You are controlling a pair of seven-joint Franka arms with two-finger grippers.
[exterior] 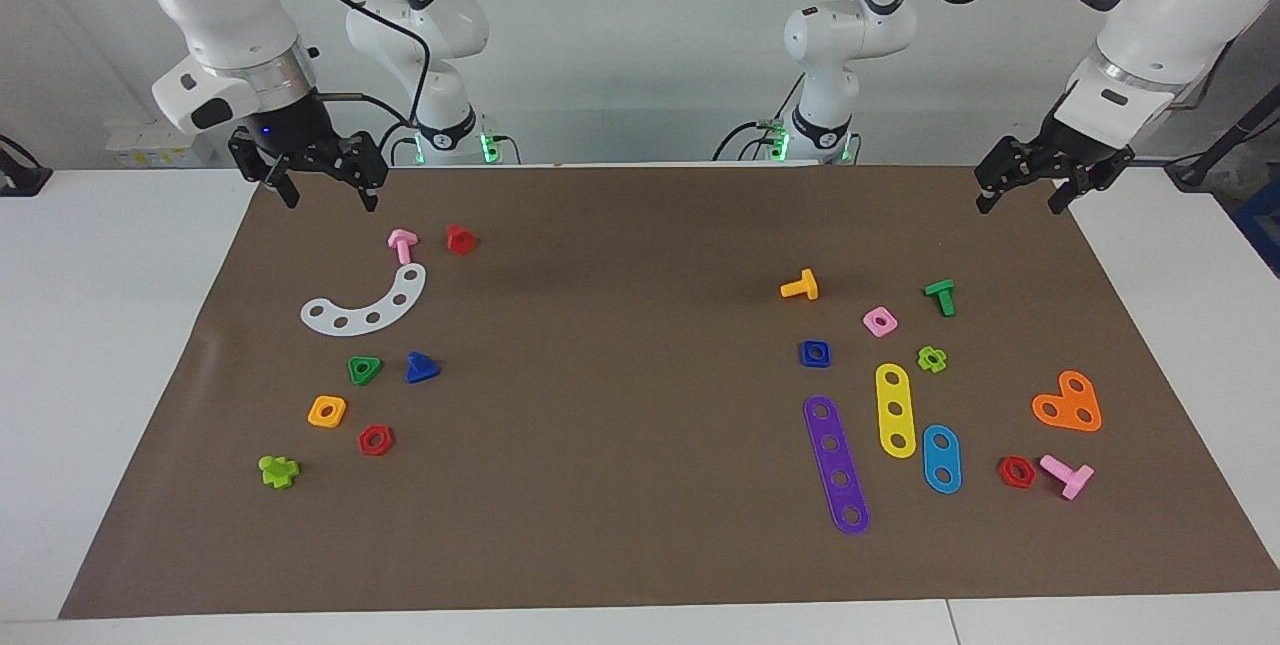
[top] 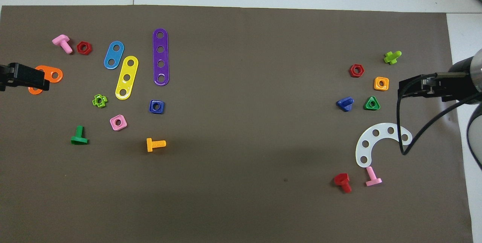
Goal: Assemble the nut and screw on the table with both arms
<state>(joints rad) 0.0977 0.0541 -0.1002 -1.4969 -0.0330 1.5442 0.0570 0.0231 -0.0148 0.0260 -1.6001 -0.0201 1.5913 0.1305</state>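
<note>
So the small dark-blue plastic square nut [exterior: 815, 353] w/ the round centre hole is lying flat on the surface toward the left arm's end, just beside the top of the long purple 4-hole strip [exterior: 837, 465], w/ a pink square nut [exterior: 879, 321] and an orange T-head bolt [exterior: 800, 286] near it. Its partner, the small dark-blue plastic screw w/ the triangular head [exterior: 421, 367], is way off toward the right arm's end, right beside a green triangular nut [exterior: 364, 370], and nearer to the robots than the orange square nut [exterior: 327, 411].

Both parts untouched and well apart, so imo the job hasn't started, this is the pre-reach step.

Left gripper [exterior: 1022, 193] hangs over the mat's edge at its own end, jaws spread wide, holding nothing. Right gripper [exterior: 325, 185] same deal over the opposite side, jaws wide, empty.

Next move prob calls for each arm dropping onto its own piece: left on the nut, right on the screw, w/o nudging the green one. Then lift and bring them together mid-surface.
</note>
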